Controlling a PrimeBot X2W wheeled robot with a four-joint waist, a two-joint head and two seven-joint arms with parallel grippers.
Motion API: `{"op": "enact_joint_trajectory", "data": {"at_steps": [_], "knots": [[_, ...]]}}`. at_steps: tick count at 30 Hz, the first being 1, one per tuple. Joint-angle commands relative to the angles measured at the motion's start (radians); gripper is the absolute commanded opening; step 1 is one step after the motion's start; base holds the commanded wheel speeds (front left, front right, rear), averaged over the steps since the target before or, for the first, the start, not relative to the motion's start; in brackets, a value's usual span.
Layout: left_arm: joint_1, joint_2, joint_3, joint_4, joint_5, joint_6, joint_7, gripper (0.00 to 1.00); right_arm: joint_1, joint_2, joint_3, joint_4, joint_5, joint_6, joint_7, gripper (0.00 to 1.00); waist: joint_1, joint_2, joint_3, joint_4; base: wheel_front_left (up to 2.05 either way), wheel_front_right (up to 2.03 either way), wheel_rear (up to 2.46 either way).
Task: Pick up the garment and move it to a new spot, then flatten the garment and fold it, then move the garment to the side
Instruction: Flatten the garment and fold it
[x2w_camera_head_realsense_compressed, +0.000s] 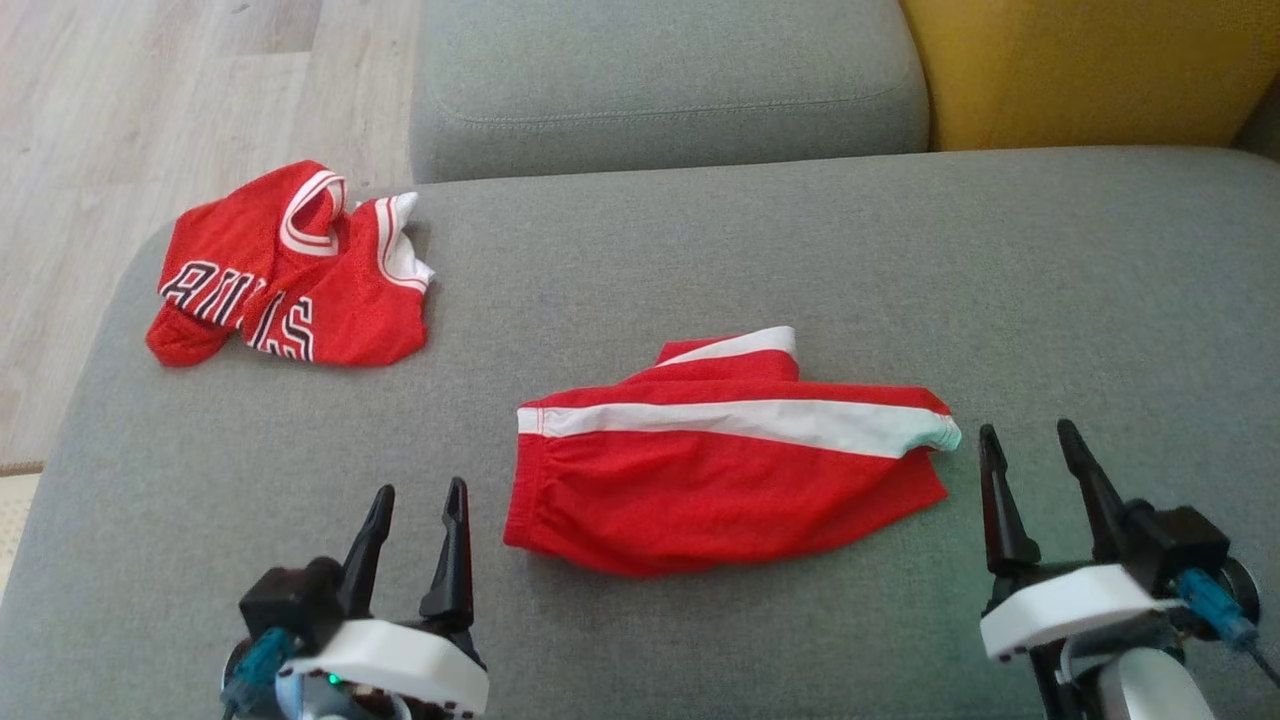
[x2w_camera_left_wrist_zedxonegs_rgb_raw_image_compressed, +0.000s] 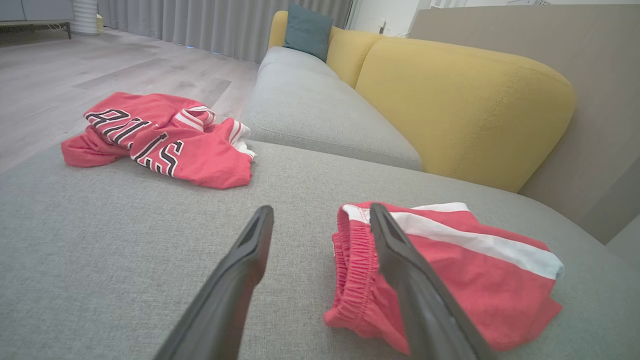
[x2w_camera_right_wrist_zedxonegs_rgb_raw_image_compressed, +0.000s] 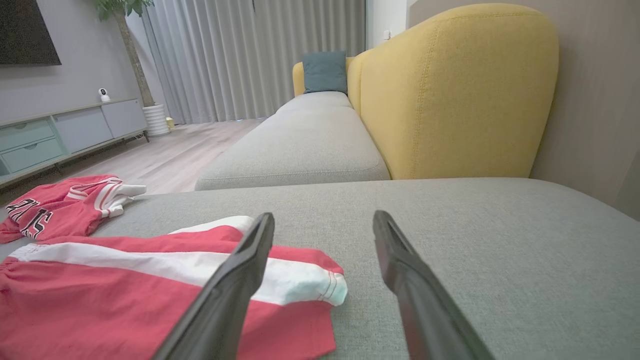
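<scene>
Shorts (x2w_camera_head_realsense_compressed: 720, 470) lie between left claw (x2w_camera_head_realsense_compressed: 421, 487) and right claw (x2w_camera_head_realsense_compressed: 1027, 428), both spread apart, empty, pointing forward.

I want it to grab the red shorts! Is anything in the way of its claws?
Nothing visible is. The red shorts lie on the grey sofa cushion between the open left gripper and the open right gripper, with just bare cushion in each gap. The crumpled red jersey sits apart, at the far left.
</scene>
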Motion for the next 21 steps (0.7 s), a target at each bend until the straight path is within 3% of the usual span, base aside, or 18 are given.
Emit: {"op": "enact_joint_trajectory", "data": {"at_steps": [1,21], "knots": [[-0.030,-0.003,0.042,-0.033,0.014,-0.003,-0.013,1.00,-0.026,-0.005,0.026,-0.041,0.010,-0.001,0.000,1.00,0.0000,-0.0001,0.000,0.000,0.00,0.00,0.00],[-0.050,-0.014,0.059,0.008,0.055,-0.015,-0.002,1.00,-0.025,-0.005,0.052,-0.052,0.018,-0.001,0.017,1.00,0.0000,-0.0001,0.015,-0.008,0.00,0.00,0.00]]}}
